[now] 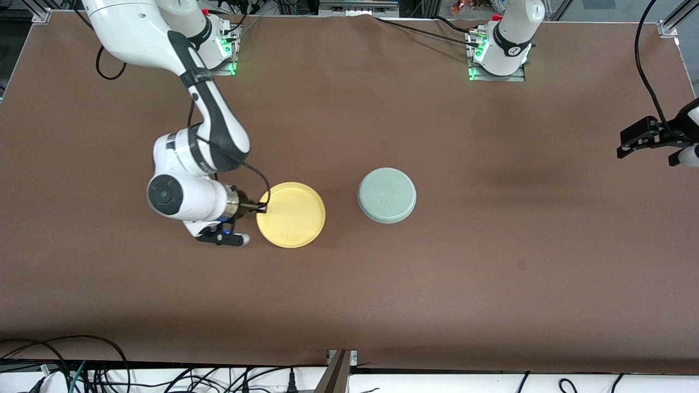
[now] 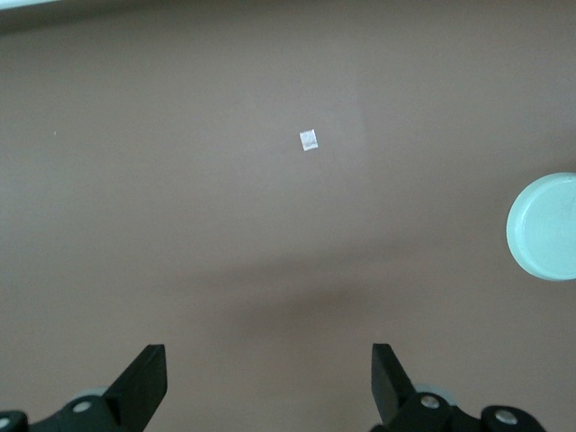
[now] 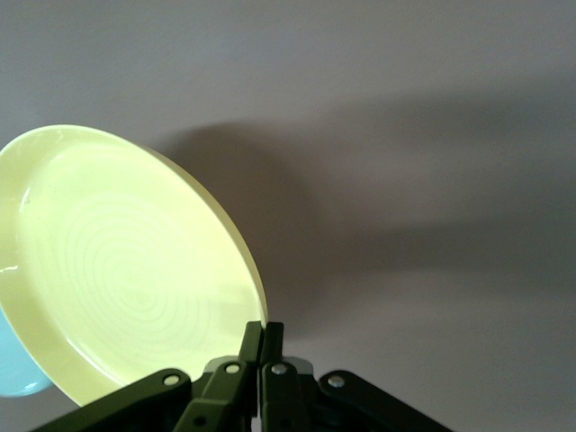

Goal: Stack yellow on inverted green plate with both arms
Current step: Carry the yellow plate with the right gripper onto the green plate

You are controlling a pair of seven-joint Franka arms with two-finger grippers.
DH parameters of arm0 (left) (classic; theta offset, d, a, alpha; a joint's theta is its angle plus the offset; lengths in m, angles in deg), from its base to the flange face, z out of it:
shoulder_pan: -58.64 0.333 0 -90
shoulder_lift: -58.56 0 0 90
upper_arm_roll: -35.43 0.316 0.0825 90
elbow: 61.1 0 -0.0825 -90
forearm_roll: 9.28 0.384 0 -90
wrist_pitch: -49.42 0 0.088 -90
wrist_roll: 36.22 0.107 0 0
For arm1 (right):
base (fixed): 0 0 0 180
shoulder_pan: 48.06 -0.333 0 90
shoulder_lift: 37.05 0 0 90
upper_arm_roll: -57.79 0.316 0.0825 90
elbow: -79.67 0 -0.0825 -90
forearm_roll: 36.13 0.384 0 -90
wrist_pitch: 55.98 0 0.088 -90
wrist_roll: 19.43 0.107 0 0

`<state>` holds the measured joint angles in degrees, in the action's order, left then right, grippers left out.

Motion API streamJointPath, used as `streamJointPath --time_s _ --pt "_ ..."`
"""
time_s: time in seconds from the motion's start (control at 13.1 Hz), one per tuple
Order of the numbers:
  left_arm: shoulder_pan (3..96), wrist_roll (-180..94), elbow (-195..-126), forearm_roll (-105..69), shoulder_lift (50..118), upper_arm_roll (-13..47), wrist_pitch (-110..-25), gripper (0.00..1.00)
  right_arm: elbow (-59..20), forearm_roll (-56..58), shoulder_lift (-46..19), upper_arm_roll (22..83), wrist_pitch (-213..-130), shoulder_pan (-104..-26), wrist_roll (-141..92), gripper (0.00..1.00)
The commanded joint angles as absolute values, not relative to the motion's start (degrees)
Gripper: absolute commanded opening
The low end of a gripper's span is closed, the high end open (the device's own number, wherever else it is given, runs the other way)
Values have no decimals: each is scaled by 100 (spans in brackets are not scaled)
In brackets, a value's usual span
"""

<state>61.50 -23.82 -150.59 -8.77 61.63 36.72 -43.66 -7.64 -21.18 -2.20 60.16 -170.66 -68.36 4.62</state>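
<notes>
1. Yellow plate (image 1: 291,214): rim pinched by right hand (image 1: 261,207), toward the right arm's end.
2. Green plate (image 1: 387,195) lies inverted on tabletop (image 1: 437,284), well apart.
3. Left hand (image 2: 270,382) moves, spread (over bare tabletop).
4. Step: carrying; next, centre yellow over green.

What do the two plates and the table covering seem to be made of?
Yellow plate: probably plastic, glossy, with highlights and faint moulded rings. Green plate: likely the same plastic, though it looks duller with its underside up. Table covering: matte brown, maybe paper or felt.
</notes>
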Motion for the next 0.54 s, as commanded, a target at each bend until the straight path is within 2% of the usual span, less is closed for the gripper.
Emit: streamJointPath --time_s 0.0,0.23,0.46 --pt "6312 -2697 -15576 -937 5821 3464 -4541 100 -804 -2049 -286 6455 -17584 -7046 1323 0" --pt "6312 -3163 -15594 -613 5699 3043 -4322 100 -804 -2075 -120 6456 -18226 -7556 2028 0" --pt "6259 -3341 -15620 -585 5689 3015 -4330 100 -804 -2101 39 6456 -18605 -7943 2512 0"
